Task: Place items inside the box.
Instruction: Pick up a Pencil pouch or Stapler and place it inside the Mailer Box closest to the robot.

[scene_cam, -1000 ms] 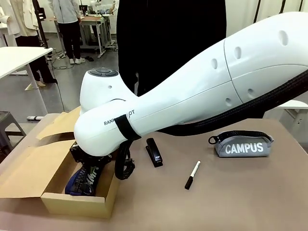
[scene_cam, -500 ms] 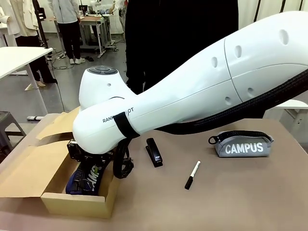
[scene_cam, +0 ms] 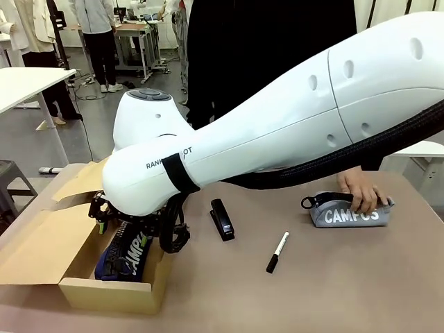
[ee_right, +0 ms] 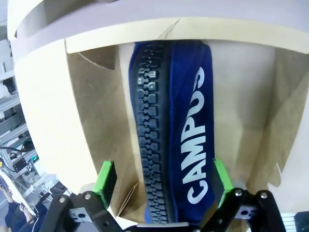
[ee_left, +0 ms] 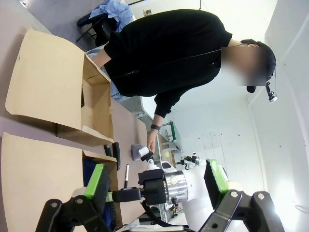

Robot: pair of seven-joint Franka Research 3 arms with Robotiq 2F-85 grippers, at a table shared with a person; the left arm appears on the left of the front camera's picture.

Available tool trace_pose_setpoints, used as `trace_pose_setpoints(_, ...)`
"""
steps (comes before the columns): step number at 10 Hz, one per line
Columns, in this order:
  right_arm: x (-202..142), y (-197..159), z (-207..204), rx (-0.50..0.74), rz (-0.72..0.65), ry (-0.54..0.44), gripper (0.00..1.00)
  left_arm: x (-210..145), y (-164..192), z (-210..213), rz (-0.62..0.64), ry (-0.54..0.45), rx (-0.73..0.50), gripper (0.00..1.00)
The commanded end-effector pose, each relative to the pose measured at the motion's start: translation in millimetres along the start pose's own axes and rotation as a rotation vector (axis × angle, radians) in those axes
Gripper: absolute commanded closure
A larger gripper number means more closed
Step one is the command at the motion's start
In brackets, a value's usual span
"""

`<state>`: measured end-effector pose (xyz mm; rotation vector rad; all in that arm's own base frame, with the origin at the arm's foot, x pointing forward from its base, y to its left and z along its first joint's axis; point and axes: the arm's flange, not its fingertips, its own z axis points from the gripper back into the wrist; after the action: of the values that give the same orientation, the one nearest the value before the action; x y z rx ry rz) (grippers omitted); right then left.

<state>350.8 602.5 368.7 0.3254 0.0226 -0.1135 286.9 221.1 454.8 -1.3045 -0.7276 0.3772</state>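
Navy CAMPUS pouch (ee_right: 178,130) in box (scene_cam: 104,295); stapler (scene_cam: 222,219), marker (scene_cam: 277,252), grey pouch (scene_cam: 334,216) outside

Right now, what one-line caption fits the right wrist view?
Right gripper, open, straddles the navy pouch lying in the box.

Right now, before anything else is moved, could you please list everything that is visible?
cardboard box: one, brown, table's left, flaps open
navy pouch: one, lettered CAMPUS, lying inside the box
stapler: one, black, beside the box
marker: one, white with black cap, mid-table
grey pouch: one, table's right
table: one, brown
person's hand: one, on the grey pouch
right claw: open, above the navy pouch
left claw: open, holding nothing
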Motion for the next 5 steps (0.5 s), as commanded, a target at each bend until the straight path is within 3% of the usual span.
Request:
trace_pose_setpoints(1,-6.4,-7.1,10.1,0.026,0.040,0.017,0.00,-0.4,-0.3,-0.8,-0.021,-0.013,-0.023,0.00)
trace_pose_setpoints(5,-19.6,-9.5,22.0,0.005,0.098,0.045,0.00,-0.4,-0.3,-0.8,-0.021,-0.013,-0.023,0.00)
